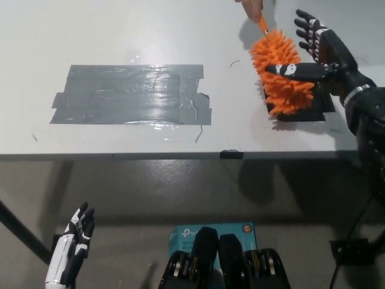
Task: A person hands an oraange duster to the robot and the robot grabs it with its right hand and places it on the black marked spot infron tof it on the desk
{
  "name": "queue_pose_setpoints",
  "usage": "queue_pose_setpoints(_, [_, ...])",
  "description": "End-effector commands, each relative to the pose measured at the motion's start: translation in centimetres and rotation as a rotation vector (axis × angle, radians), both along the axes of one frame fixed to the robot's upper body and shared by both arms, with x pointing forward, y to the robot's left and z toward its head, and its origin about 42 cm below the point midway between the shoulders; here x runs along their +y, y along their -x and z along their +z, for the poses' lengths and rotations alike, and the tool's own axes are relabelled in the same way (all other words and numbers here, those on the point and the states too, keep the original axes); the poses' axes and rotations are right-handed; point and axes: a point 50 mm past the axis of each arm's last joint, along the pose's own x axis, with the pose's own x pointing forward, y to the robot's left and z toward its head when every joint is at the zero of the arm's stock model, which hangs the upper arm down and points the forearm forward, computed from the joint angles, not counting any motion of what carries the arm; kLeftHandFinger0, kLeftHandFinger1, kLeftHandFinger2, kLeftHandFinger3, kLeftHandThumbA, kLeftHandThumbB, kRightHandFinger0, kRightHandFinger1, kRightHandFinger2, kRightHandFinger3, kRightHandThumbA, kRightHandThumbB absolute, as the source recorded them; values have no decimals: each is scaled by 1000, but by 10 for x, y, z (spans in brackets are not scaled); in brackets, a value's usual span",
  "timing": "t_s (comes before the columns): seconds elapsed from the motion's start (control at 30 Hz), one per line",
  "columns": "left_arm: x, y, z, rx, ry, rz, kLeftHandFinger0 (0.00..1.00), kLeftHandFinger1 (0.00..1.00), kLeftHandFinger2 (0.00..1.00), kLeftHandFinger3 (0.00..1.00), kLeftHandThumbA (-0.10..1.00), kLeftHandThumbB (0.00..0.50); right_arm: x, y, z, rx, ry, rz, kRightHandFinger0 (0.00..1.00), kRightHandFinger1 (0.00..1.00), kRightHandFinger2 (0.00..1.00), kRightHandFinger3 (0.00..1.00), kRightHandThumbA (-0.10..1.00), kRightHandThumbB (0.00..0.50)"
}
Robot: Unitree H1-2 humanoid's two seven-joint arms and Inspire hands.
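Note:
The orange duster lies fluffy over the desk at the upper right, covering part of the black marked spot. A person's hand at the top edge holds its thin orange handle. My black right hand is open just right of the duster, fingers spread and pointing away, with one finger lying across the duster's top. Below the desk edge at the lower left, my white left hand hangs at rest with straight fingers.
A large patch of grey tape is stuck on the white desk left of centre. The desk's front edge runs across the middle of the picture. A teal box lies on the floor below.

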Motion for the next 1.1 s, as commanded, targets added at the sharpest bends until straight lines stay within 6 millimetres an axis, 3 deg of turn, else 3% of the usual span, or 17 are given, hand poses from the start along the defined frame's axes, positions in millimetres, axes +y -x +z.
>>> queue_pose_setpoints(0.0, [3,-7,18,-100,-40,-21,1000,1000,1000,1000,873,203,5,-15,55,-137,254,-124,1000,1000,1000,1000,1000,389])
queue_pose_setpoints(0.23, [4,-8,18,-103,-46,-25,1000,1000,1000,1000,873,195,16,-28,44,-97,393,-118,1000,1000,1000,1000,1000,410])
queue_pose_setpoints(0.43, [3,-8,21,-105,-50,-27,1000,1000,1000,1000,876,195,20,-36,35,-34,418,-119,1000,1000,1000,1000,1000,376])
queue_pose_setpoints(0.97, [3,-12,25,-113,-58,-26,1000,1000,1000,1000,879,182,7,-56,18,97,474,-165,1000,1000,1000,1000,983,380])
queue_pose_setpoints(1.03, [2,-13,25,-114,-59,-26,1000,1000,1000,1000,878,180,7,-59,17,142,473,-180,1000,1000,1000,1000,877,379])
queue_pose_setpoints(1.07, [3,-13,25,-114,-63,-26,1000,1000,1000,1000,880,181,6,-63,14,177,455,-182,847,865,964,1000,440,232])
